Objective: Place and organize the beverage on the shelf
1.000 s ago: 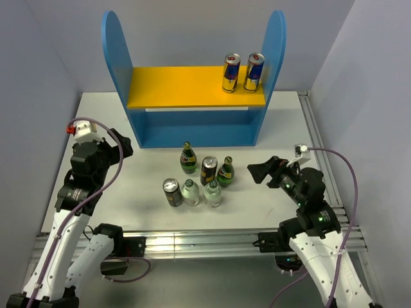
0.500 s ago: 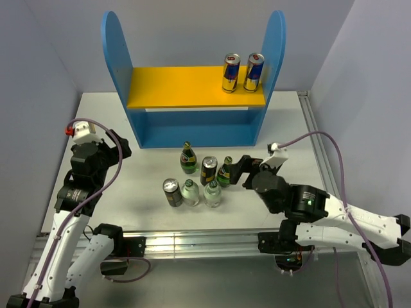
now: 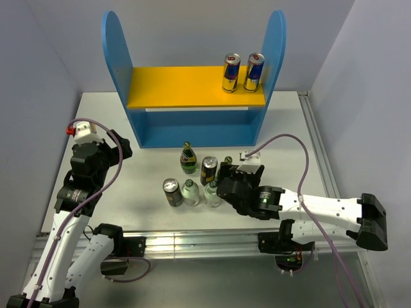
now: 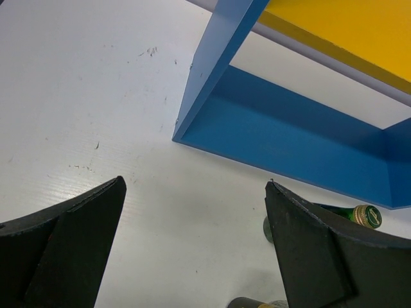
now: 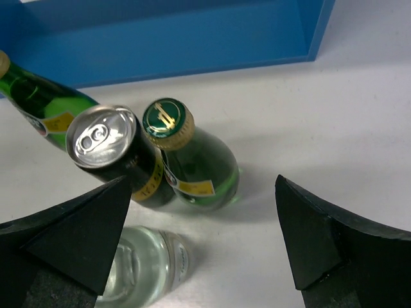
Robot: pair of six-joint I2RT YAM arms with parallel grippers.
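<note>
The right gripper (image 5: 200,199), spread wide, has been swung in over the right-hand green bottle (image 5: 196,160); a first pickup is expected.

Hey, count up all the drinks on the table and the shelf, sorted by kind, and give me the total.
Green glass bottles: 2
Dark cans: 2
Clear bottles: 2
Blue-and-silver cans: 2
Total: 8

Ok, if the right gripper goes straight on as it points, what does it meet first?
Probably the nearer green bottle, which sits between its open fingers; the dark can beside it could brush one finger. Depth is unclear.
</note>
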